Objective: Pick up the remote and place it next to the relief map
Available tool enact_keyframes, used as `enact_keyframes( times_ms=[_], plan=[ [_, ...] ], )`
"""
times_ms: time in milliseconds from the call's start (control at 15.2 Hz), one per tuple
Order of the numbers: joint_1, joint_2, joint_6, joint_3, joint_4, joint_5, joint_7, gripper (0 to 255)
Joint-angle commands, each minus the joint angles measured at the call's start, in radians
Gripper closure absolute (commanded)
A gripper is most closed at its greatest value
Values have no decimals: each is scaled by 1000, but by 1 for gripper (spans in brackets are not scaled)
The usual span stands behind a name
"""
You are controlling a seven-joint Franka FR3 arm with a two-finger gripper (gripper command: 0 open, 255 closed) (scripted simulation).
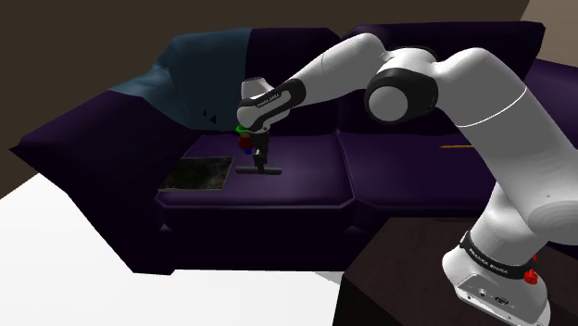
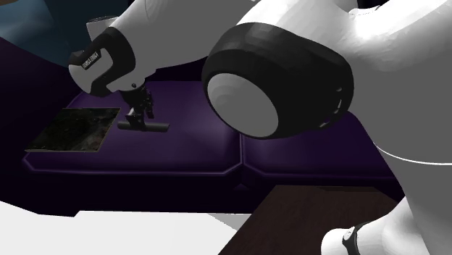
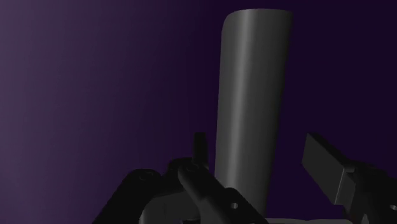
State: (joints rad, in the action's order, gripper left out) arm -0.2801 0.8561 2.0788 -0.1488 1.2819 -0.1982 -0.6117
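Note:
A dark grey bar-shaped remote [image 1: 260, 170] lies flat on the purple sofa seat, a short way to the shoulder view's right of the relief map [image 1: 194, 174], a dark mottled square lying flat on the same cushion. My black gripper [image 1: 260, 159] points straight down over the remote's middle. In the wrist view the remote [image 3: 251, 95] runs between the fingers, and a narrow gap shows on each side, so the gripper [image 3: 254, 145] is open and straddles it without clasping. The second exterior view shows the remote [image 2: 145, 126] resting on the cushion beside the map [image 2: 74, 130] under the gripper [image 2: 141, 114].
The purple sofa [image 1: 306, 190] has a blue throw [image 1: 176, 74] over its back at the shoulder view's left. Small green and red things [image 1: 243, 135] sit behind the gripper. A thin orange item [image 1: 456, 146] lies on the right cushion. A dark table [image 1: 398, 278] stands before my stand.

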Motion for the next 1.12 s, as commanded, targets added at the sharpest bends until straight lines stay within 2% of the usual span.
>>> enact_keyframes(
  times_ms=[0,264,528,1056],
  plan=[
    [0,0,0,0,0,0,0,0],
    [0,0,0,0,0,0,0,0],
    [2,-55,-90,-8,-35,10,6,0],
    [2,-55,-90,-8,-35,10,6,0]
  ],
)
